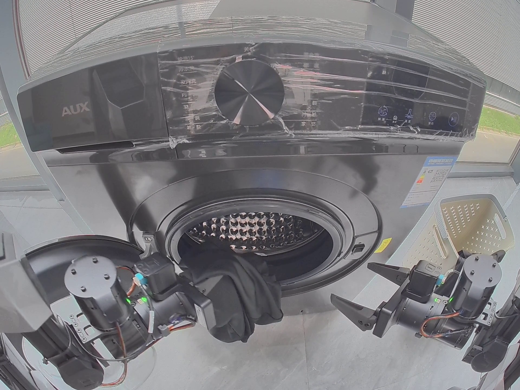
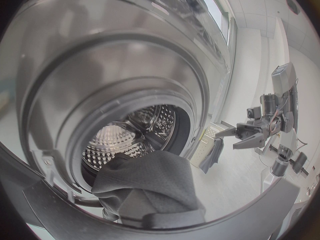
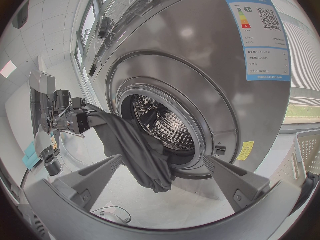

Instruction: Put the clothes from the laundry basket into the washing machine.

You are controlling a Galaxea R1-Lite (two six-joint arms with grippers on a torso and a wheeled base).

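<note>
Standing on the pale tiled floor (image 1: 325, 353): washing machine (image 1: 260, 153), dark grey, front-loading, with its control panel wrapped in clear film

Door (image 1: 54, 255): round, swung fully open to the machine's left side, behind the left arm

Drum (image 1: 254, 231): perforated steel, seen through the open round port in the machine's front

Laundry basket (image 1: 476, 226): cream, perforated plastic, on the floor by the machine's front right corner, just behind the right arm

Dark garment (image 1: 238, 293): one end lies over the lower lip of the port, just inside the mouth of the drum. The rest hangs outside in folds down the machine's front, clear of the floor, and bunches toward the left arm

Second dark cloth (image 2: 213, 155): draped over the basket's rim, part hanging outside

Left gripper (image 3: 87, 119): level with the lower left edge of the port, closed on the dark garment, whose cloth covers the fingers

Right gripper (image 1: 352, 283): in front of the machine's lower right corner, between port and basket, jaws spread wide and holding nothing, pointing toward the port

Dial (image 1: 249, 92): round, dark, centred on the control panel

Energy label (image 1: 430, 180): blue and white, at the upper right of the front

Yellow sticker (image 1: 383, 245): small, below the label, right of the port
</note>
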